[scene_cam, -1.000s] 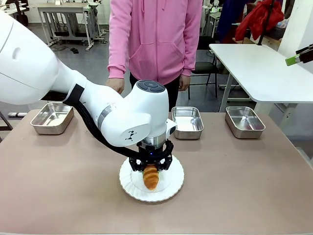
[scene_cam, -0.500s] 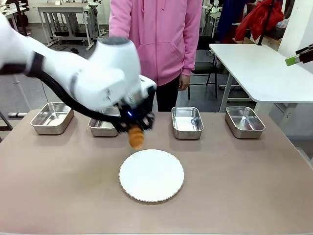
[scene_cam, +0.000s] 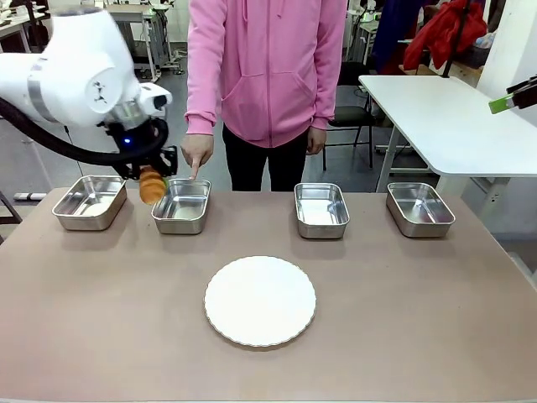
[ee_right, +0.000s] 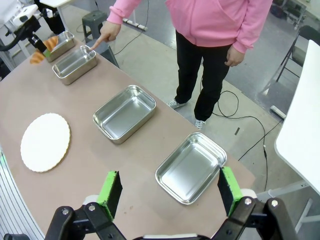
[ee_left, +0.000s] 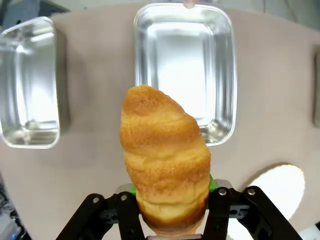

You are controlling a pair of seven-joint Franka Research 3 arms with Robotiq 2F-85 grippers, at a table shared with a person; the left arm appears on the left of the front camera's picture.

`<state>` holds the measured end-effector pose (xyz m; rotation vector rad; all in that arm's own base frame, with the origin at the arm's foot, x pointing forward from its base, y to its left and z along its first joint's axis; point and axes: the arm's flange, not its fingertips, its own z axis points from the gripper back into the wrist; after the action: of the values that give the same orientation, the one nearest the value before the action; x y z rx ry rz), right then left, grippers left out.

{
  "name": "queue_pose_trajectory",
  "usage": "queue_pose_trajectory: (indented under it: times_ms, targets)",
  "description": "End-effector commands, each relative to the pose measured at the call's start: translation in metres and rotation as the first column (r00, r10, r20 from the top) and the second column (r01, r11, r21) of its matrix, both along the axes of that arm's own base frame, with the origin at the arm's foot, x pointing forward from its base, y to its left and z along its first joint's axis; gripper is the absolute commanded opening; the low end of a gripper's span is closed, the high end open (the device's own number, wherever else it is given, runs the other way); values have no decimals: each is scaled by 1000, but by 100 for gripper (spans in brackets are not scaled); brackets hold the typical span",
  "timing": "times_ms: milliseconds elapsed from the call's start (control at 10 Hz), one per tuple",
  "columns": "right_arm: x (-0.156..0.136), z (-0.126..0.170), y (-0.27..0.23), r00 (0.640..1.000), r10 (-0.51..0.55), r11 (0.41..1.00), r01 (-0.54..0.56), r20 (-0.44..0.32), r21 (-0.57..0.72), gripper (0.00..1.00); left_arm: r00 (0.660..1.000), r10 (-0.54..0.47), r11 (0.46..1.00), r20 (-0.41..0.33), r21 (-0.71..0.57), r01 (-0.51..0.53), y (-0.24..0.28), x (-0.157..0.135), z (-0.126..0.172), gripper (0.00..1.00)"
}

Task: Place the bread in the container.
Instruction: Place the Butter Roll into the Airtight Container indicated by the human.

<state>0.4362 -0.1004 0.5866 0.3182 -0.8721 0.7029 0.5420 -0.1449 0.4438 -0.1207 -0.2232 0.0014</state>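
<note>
Far-left tray (scene_cam: 90,202): stainless steel, empty, at the table's (scene_cam: 419,319) far edge; no part in the present step. Left end effector (scene_cam: 143,164): clenched on the bread (scene_cam: 152,185), a golden-brown croissant gripped at its upper end so the tapered tip points down toward the table, hanging in the air above the gap between the far-left tray and the container (scene_cam: 181,206); the left wrist view puts the bread (ee_left: 165,160) partly over the container's (ee_left: 185,65) near rim, so a small shift further over it seems needed before release. Person's hand (scene_cam: 196,153): forefinger pointing down at the container's far edge, apparently marking it as the target among four alike trays. White plate (scene_cam: 260,300): bare, mid-table. Third tray (scene_cam: 320,210) and fourth tray (scene_cam: 419,208): empty, to the right. Right end effector (ee_right: 170,195): released, green pads wide apart, held high above the right side of the table, well out of the way.
</note>
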Motion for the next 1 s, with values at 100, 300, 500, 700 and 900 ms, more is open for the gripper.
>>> queue_pose_trajectory:
  times_ms: [100, 300, 500, 700, 900]
  targets:
    - [0, 0, 1, 1000, 4, 1000, -5, 13, 16, 100, 1000, 0, 1000, 0, 0, 0, 0, 0, 0, 43]
    - [0, 0, 1, 1000, 4, 1000, -5, 13, 16, 100, 1000, 0, 1000, 0, 0, 0, 0, 0, 0, 43]
    - [0, 0, 1, 1000, 4, 1000, -5, 13, 16, 100, 1000, -28, 998, -5, -61, 28, -2, 16, -11, 43]
    - [0, 0, 1, 1000, 4, 1000, -5, 13, 16, 100, 996, -84, 996, -25, -18, 84, -15, 37, -20, 43]
    - [0, 0, 1, 1000, 4, 1000, -5, 13, 16, 100, 992, -120, 992, -43, -33, 119, -24, 52, -34, 43]
